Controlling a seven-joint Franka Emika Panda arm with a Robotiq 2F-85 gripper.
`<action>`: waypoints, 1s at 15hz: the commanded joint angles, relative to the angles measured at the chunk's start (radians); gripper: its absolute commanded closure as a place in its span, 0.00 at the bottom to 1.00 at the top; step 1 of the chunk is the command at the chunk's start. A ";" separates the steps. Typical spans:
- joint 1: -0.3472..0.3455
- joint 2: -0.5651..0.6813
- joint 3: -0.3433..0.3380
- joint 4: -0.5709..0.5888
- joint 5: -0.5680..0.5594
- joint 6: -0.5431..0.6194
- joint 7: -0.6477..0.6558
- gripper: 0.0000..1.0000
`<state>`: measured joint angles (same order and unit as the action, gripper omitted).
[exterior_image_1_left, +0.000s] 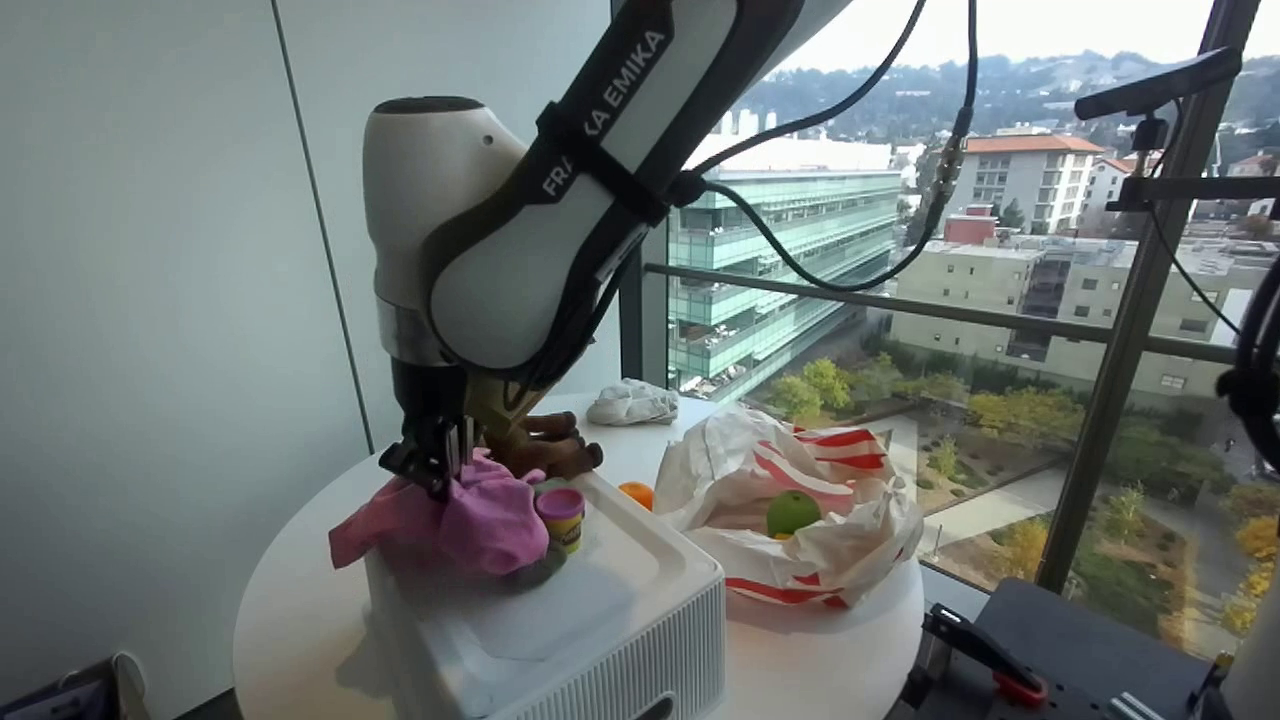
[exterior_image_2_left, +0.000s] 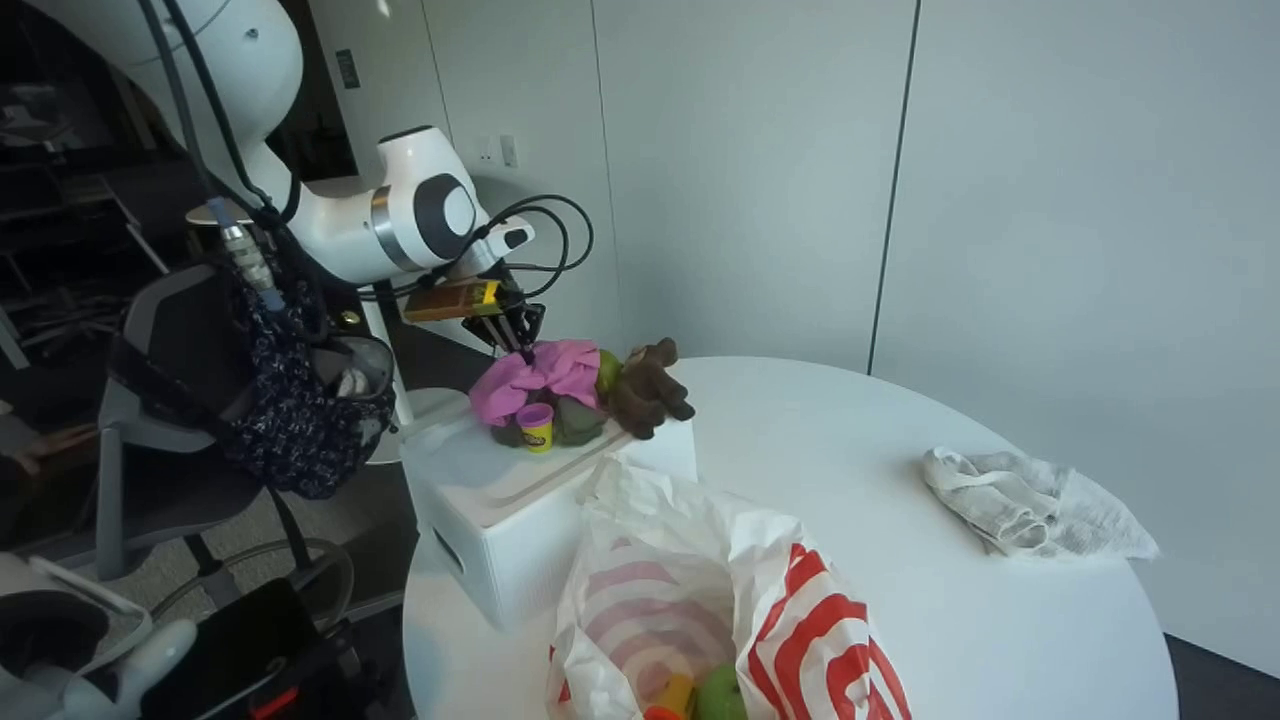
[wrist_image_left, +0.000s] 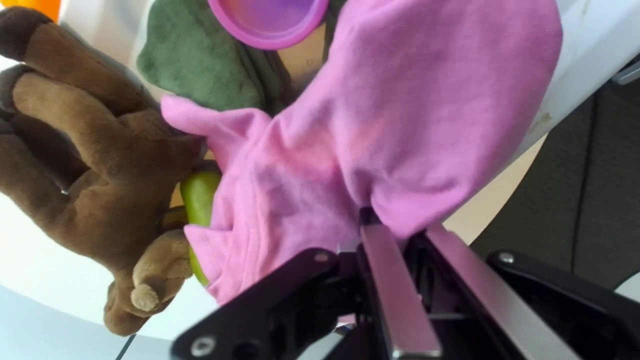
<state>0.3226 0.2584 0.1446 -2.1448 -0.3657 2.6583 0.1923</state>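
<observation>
A pale panelled wall and a tall window stand around a round white table, which carries a white box. On the box's top lies the pink cloth, crumpled, so its long axis is loose: in my wrist view it runs from lower left to upper right, with a small corner pointing left. In an exterior view, a flap reaches out past the box's edge. My gripper points down into the cloth; my jaws are nearly together, with a fold of it pinched between the tips.

Just beside the cloth a purple-lidded tub stands upright, next to a folded green cloth. A green fruit sits between the pink cloth and a brown plush toy, which lies at the box's edge. Beside the box is a red-and-white plastic bag, open, with a green ball-shaped thing inside. Farther off, a greyish cloth lies crumpled on the table.
</observation>
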 joint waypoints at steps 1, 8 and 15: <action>-0.083 -0.152 0.037 -0.078 0.201 0.032 -0.087 0.83; -0.138 -0.311 0.019 -0.111 0.470 -0.042 -0.208 0.87; -0.107 -0.127 0.053 -0.133 0.357 0.085 -0.160 0.23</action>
<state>0.2063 0.0418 0.1946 -2.2855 0.0962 2.6439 -0.0395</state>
